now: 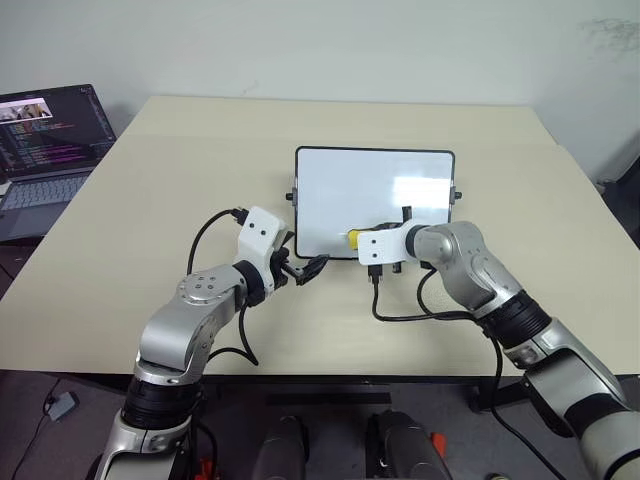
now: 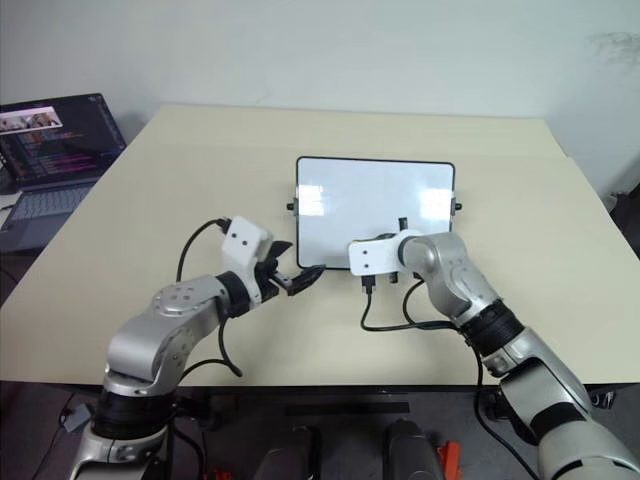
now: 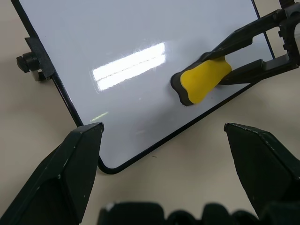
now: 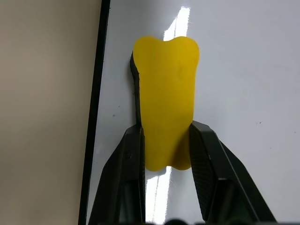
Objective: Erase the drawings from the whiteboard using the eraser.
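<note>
Right gripper (image 4: pixel 166 140): pinching the eraser (image 4: pixel 166 101) by its sides.
Eraser: beyond the fingertips, base seemingly on the whiteboard (image 1: pixel 340 190) near its edge; likely light, soft.
Left gripper (image 3: pixel 161 136): spread, empty, near the board's corner.
Drawings: none visible.

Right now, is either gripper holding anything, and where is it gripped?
The right gripper pinches the eraser by its two long sides, at the near end, flat on the whiteboard. The left gripper is open, empty.

No text, label or number can be read: the whiteboard (image 1: pixel 375 195) is blank, and the lines on the laptop screen (image 1: pixel 55 125) are too small.
</note>
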`<control>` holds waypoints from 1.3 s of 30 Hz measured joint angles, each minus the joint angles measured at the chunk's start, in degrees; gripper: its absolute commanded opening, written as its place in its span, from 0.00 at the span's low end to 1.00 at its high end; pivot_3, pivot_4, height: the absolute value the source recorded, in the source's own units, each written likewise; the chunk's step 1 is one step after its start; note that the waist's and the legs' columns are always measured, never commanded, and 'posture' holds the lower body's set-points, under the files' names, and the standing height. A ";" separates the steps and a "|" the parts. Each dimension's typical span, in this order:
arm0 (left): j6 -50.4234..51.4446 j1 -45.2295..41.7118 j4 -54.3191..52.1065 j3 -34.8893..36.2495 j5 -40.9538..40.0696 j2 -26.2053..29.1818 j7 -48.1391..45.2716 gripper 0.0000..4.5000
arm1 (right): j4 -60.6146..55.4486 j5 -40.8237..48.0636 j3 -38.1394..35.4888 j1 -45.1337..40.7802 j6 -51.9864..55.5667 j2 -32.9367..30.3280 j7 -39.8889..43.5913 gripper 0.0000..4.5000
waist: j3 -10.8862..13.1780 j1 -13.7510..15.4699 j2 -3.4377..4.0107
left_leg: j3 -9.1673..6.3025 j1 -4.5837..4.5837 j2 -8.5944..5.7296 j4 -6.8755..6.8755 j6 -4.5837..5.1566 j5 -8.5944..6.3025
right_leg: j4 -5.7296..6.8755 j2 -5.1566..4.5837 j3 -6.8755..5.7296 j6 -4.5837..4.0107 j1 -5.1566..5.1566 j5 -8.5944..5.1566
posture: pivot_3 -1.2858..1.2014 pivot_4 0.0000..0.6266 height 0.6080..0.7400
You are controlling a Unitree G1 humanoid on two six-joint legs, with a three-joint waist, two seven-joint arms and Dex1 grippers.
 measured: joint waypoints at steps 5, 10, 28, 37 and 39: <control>-0.09 0.00 0.01 0.00 0.00 -0.07 -0.03 1.00 | 4.10 -0.02 -2.25 -3.47 1.21 -0.16 -3.13 0.21 | 0.00 0.00 0.00 | -0.01 0.02 0.00 0.04 0.03 0.03 | 0.00 -0.01 0.00 -0.01 0.04 0.01 | 0.52 0.24 1.00; -0.12 0.00 0.07 0.00 0.02 -0.07 -0.11 1.00 | 4.87 2.22 -5.29 -4.54 3.58 -0.18 -3.30 0.21 | 0.00 0.03 0.00 | -0.01 0.01 0.00 0.04 0.04 0.04 | 0.00 0.00 0.00 -0.01 0.05 0.02 | 0.52 0.24 1.00; -1.00 -2.74 0.45 -1.06 -1.74 -0.02 -4.98 1.00 | -7.53 25.35 -30.25 -1.87 33.54 -9.55 1.59 0.21 | 0.03 0.43 0.04 | -0.07 -0.21 -0.03 -0.09 -0.01 -0.02 | -0.05 -0.03 -0.10 -0.05 -0.12 -0.07 | 0.52 0.24 1.00; -6.51 -17.68 12.01 -6.56 -3.94 -3.44 -14.87 1.00 | -7.88 34.46 -39.49 1.06 46.45 -14.95 -0.44 0.21 | 0.04 0.70 0.04 | 0.01 -0.24 -0.08 0.00 0.00 -0.01 | -0.09 -0.03 -0.04 0.01 -0.09 -0.05 | 0.52 0.24 1.00; -9.62 -19.63 16.25 -9.58 -2.18 -3.70 -18.00 1.00 | -7.86 35.76 -40.72 2.09 49.00 -15.94 -1.65 0.21 | 0.04 0.72 0.04 | 0.08 -0.26 -0.08 -0.01 0.01 -0.02 | -0.13 -0.04 0.03 0.02 -0.10 -0.05 | 0.52 0.24 1.00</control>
